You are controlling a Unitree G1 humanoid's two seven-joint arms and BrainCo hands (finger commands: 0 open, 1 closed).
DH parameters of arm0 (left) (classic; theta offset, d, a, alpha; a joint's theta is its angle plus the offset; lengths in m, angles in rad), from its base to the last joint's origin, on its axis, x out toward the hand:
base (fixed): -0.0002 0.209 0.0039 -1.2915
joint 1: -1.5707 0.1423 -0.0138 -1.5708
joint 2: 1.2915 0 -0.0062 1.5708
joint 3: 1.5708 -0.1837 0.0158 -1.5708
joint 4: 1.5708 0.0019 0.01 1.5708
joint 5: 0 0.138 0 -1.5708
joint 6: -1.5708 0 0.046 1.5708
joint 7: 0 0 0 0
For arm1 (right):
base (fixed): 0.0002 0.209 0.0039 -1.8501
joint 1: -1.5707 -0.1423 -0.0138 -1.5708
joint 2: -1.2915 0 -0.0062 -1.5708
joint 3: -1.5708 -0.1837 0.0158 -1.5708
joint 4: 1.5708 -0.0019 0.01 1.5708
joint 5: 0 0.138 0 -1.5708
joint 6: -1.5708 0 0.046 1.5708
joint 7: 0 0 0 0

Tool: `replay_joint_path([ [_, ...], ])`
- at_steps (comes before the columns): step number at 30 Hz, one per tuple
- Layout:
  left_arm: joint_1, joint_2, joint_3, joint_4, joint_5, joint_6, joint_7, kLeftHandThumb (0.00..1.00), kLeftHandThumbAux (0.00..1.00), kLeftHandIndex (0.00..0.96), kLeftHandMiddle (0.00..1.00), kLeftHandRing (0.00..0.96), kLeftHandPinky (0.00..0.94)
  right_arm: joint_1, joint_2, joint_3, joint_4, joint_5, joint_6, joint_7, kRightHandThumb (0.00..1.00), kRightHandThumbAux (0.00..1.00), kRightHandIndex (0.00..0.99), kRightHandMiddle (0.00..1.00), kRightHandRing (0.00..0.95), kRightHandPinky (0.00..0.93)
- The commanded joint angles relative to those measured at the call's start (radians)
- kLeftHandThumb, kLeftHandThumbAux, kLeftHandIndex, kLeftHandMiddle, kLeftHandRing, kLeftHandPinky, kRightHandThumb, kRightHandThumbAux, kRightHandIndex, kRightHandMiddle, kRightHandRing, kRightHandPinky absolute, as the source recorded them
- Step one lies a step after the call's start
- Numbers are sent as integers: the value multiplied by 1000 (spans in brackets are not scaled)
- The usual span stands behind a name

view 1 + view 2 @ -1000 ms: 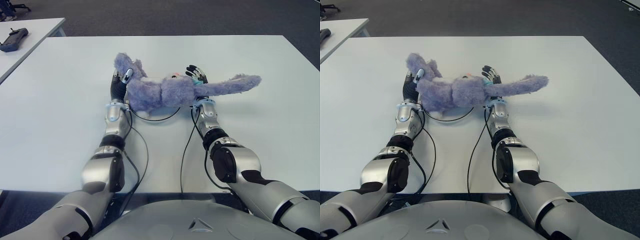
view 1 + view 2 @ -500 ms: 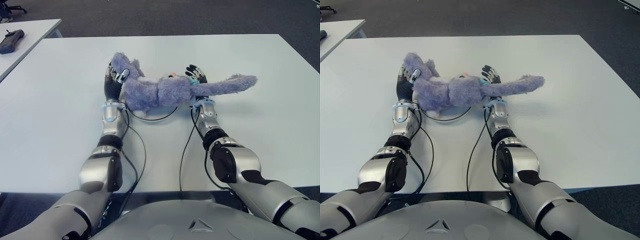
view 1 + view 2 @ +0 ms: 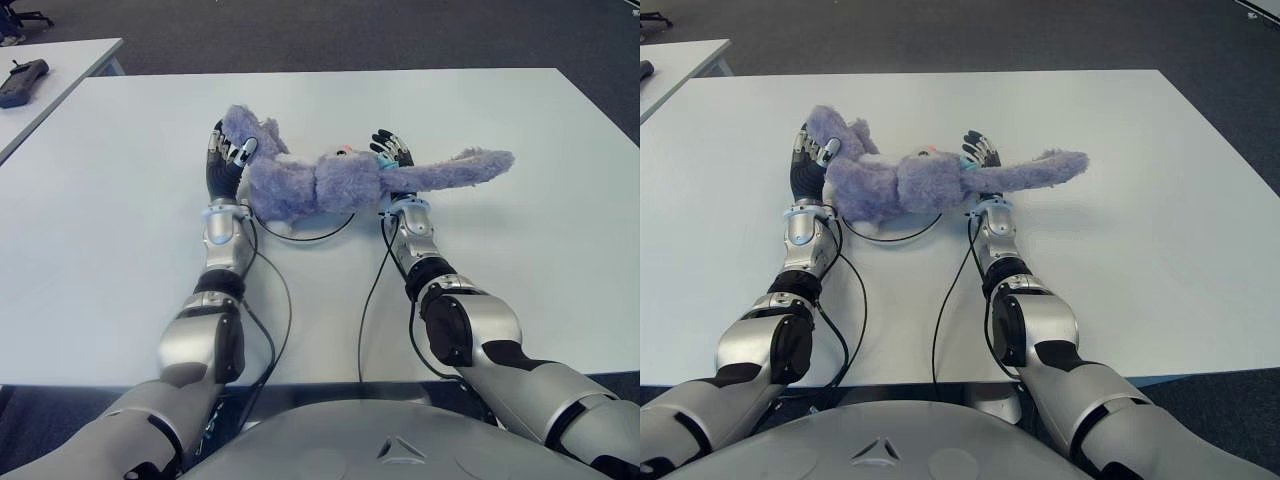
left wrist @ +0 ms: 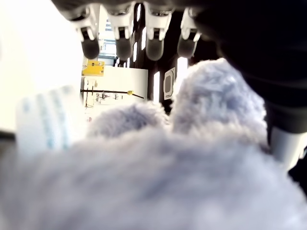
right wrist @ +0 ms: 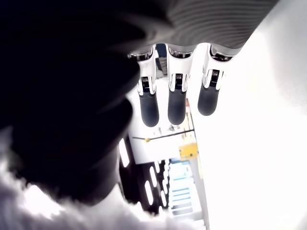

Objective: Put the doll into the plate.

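Fingers (image 4: 123,45) of my left hand (image 3: 222,160) are stretched straight, gripping nothing, just pressed against the left end of the purple plush doll (image 3: 330,180). Doll lies across the white table (image 3: 120,220) between both hands, over a thin dark rim, long furry limb trailing right. My right hand (image 3: 392,150) sits behind the doll's middle, fingers (image 5: 175,103) extended, unclenched.

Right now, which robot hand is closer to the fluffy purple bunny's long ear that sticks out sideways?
The right hand: the fluffy purple bunny's long ear begins beside it and stretches away to its right. The left hand is at the doll's opposite end.
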Motion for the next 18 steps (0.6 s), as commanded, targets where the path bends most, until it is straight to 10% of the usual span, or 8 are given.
replay_joint_path([
  [1,312,-50,38,226,-26,-10,38,0,593,0,0,0,0,240,96,-20,114,14,33,-17,199,930,177,186,152,147],
  [18,310,-47,35,226,-23,-3,37,0,603,0,0,0,0,236,94,-14,114,10,49,-22,221,930,186,179,145,148],
])
